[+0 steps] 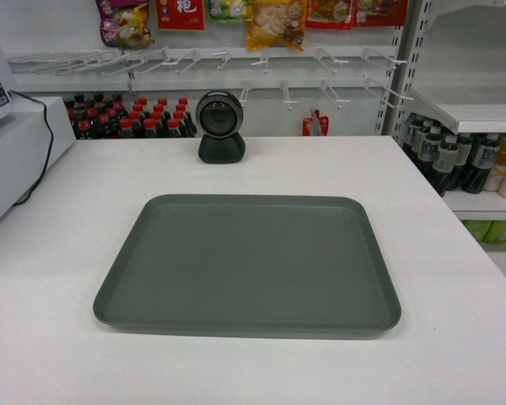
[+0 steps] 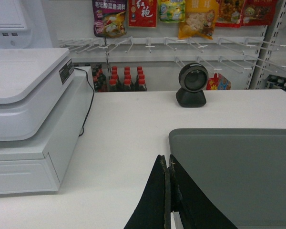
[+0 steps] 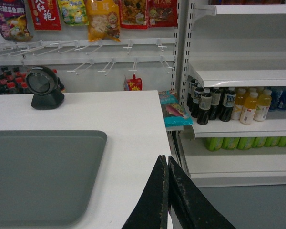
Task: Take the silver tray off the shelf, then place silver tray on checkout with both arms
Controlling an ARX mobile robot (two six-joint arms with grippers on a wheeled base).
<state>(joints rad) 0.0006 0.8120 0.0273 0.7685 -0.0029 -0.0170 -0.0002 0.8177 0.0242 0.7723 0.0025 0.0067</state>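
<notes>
Store interior, white pegboard wall with hanging snack packets (image 1: 274, 21) behind a broad white checkout (image 1: 59, 253). Silver tray (image 1: 249, 261) lies flat on the checkout, centred in the head view, long side toward the camera; the black round scanner (image 1: 220, 126) stands beyond it at 12 o'clock, apart from the rim.

Arm pose: neither arm appears in the head view. Left gripper (image 2: 169, 164) enters its wrist view from the bottom edge, fingers pressed together, holding nothing, tips just beside the tray's left rim; contact with the rim cannot be told. Right gripper (image 3: 168, 160) likewise rises from the bottom edge, fingers together and empty, over bare counter to the right of the tray, clearly apart from it.

View differences: left wrist and head views show a white register unit (image 2: 28, 109) at 9 o'clock with a black cable (image 2: 88, 102) trailing down its side. Right wrist view shows the checkout's right edge and the grey floor below, plus the shelf (image 3: 243, 74) at 2 o'clock with drink bottles (image 3: 229, 105) underneath.

Cut off: each wrist view crops the tray, showing one far corner only. Most packet lettering is too small to read.
</notes>
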